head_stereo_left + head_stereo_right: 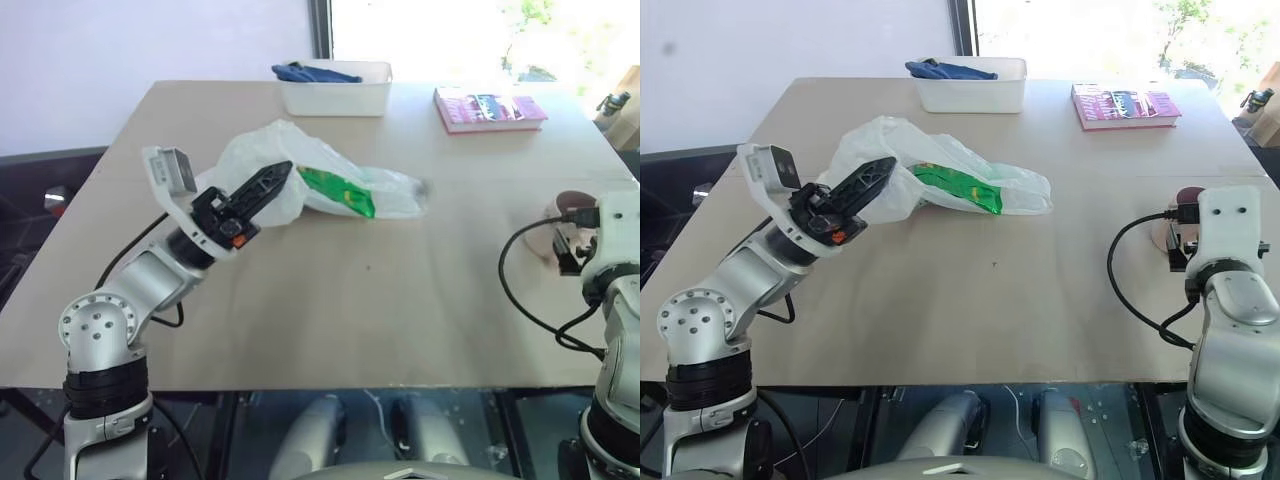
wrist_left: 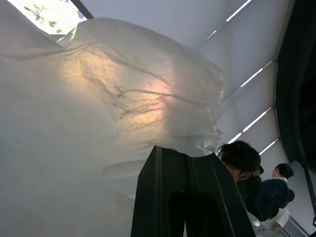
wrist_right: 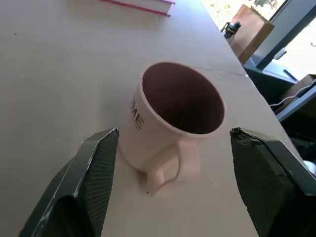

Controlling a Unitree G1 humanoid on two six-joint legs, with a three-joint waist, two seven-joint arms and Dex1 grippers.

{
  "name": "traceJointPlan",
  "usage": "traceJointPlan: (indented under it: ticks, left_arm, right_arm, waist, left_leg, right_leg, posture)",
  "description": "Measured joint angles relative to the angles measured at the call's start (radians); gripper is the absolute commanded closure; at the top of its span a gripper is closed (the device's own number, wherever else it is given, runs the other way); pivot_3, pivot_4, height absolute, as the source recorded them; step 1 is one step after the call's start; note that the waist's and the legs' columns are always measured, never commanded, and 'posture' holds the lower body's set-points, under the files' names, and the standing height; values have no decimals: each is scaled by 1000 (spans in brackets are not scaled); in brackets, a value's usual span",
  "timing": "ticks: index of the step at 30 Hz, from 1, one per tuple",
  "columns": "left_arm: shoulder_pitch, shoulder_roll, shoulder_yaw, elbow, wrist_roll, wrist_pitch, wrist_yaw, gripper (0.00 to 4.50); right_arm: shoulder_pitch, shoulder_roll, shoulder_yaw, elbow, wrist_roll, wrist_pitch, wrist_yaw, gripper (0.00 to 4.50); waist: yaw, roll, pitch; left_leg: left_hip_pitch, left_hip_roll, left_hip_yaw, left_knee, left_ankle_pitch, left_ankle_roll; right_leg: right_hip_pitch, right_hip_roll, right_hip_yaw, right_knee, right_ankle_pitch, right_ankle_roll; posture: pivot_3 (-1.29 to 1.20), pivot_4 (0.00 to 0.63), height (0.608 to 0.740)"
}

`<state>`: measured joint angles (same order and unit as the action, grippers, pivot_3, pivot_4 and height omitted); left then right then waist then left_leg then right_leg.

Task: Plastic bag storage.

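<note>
The plastic bag [image 1: 940, 175] is lying crumpled on the tabletop [image 1: 970, 300], with a green packet [image 1: 958, 187] showing inside it. The left gripper [image 1: 872, 172] is pinching the bag's near edge with closed jaws. The thin film may be slipping free, or the packet sliding out. The right gripper [image 3: 173, 148], jaws wide, is holding nothing and flanking an empty mug [image 3: 173, 118]. A white bin [image 1: 970, 90] is holding blue cloth [image 1: 945, 70].

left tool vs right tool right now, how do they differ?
The left tool is shut on the plastic bag, raised over the table. The right tool is open, holding nothing, with a pink mug upright ahead of its fingers. Both have two black fingers.
</note>
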<state>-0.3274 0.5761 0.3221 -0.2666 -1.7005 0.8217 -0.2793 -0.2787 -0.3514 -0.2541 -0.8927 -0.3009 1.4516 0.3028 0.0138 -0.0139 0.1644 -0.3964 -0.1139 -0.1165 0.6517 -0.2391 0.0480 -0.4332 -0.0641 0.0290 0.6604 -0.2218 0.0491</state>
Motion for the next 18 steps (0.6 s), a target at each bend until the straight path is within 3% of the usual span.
traceJointPlan:
  ticks: [10, 17, 18]
  left_arm:
    - [10, -3, -4, -54, -1, 0, 24, 4500]
    - [21, -3, 2, -78, -12, -7, 44, 4500]
    - [21, -3, 2, -78, -13, -8, 44, 4500]
  right_arm:
    - [-14, 6, -138, 252, 102, -134, -14, 861]
    - [-21, 2, -176, 345, 185, -202, -25, 4100]
    - [-21, 0, -176, 345, 189, -206, -25, 4098]
  waist:
    - [-1, 0, 0]
    - [-1, 1, 0]
    - [-1, 1, 0]
  left_leg:
    - [0, 0, 0, -1, 0, 0]
    - [0, 0, 0, -1, 0, 0]
    - [0, 0, 0, -1, 0, 0]
  right_leg:
    - [0, 0, 0, -1, 0, 0]
    - [0, 0, 0, -1, 0, 0]
    - [0, 0, 0, -1, 0, 0]
  posture:
    - [0, 150, 740]
    - [0, 150, 740]
    - [0, 150, 740]
